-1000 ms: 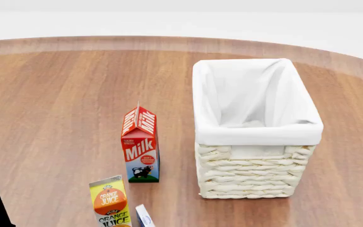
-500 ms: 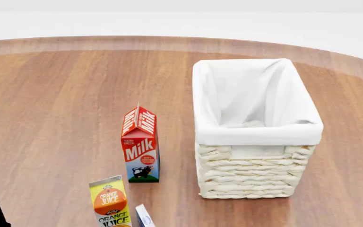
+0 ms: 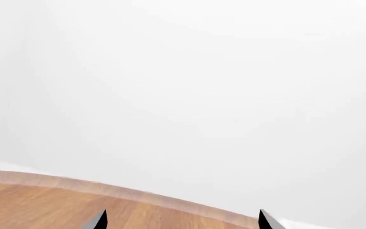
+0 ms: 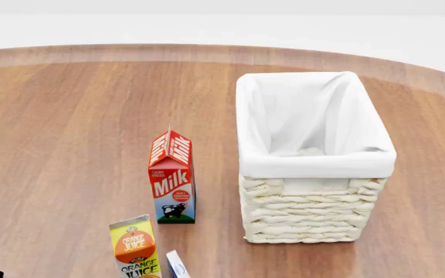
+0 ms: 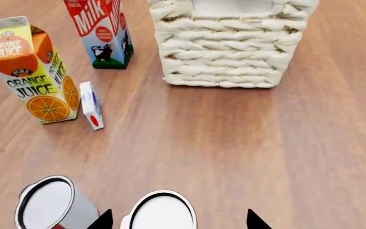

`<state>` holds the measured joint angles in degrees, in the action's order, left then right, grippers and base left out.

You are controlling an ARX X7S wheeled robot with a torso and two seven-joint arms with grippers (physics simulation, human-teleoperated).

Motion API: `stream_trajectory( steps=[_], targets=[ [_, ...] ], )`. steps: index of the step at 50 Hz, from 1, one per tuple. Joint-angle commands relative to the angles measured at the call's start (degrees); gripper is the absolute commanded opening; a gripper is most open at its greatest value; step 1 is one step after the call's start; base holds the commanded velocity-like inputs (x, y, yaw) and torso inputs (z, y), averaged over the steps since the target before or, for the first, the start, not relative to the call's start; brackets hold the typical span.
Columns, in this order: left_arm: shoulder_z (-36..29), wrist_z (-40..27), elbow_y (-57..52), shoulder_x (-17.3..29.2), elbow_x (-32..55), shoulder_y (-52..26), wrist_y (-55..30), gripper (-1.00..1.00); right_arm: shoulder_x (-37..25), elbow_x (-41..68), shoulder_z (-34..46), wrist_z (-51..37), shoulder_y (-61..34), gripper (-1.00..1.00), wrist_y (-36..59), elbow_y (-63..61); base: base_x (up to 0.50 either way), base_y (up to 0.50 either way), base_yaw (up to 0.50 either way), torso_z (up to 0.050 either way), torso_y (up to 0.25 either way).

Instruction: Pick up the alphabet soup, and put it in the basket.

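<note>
From the left, our left gripper [image 3: 179, 224] looks out past the desk [image 3: 36, 202] edge with fingers [image 3: 98, 220] wide apart, holding nothing. On the right wrist view sit an orange juice carton [image 5: 34, 71], a small white box [image 5: 91, 105], a milk carton [image 5: 100, 31] and the basket [image 5: 224, 47]. Nearest the camera stand two white-topped cans: one [image 5: 51, 202] off to the side, one [image 5: 162, 212] framed by our right gripper [image 5: 177, 222], its fingers [image 5: 102, 221] wide. We cannot read either label, so the alphabet soup is probably one of these; closing on the wrong can is the risk, or nudging the neighbour over.
</note>
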<state>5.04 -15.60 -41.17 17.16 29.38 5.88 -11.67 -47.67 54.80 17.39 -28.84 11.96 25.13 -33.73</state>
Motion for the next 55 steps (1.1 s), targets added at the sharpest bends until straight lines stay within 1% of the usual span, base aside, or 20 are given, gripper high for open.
stream_trajectory(
  steps=[1,35,55],
  targets=[
    [0.2,-0.6,-1.2,0.4,0.3,0.5,0.1,1.0,0.0,-2.4,2.6,-0.4,-2.4,1.0,2.6,-0.5,0.0,0.0,0.0,0.0,0.0],
    [0.4,-1.0,-2.1,1.2,1.7,2.0,1.1,1.0,1.6,-5.5,6.7,1.2,-4.4,1.0,4.6,2.8,0.0,0.0,0.0,0.0,0.0],
    [0.2,-1.5,-2.0,1.6,1.9,1.9,1.2,1.0,3.9,-6.5,9.0,3.6,-7.6,1.0,5.7,7.2,0.0,0.0,0.0,0.0,0.0]
  ],
)
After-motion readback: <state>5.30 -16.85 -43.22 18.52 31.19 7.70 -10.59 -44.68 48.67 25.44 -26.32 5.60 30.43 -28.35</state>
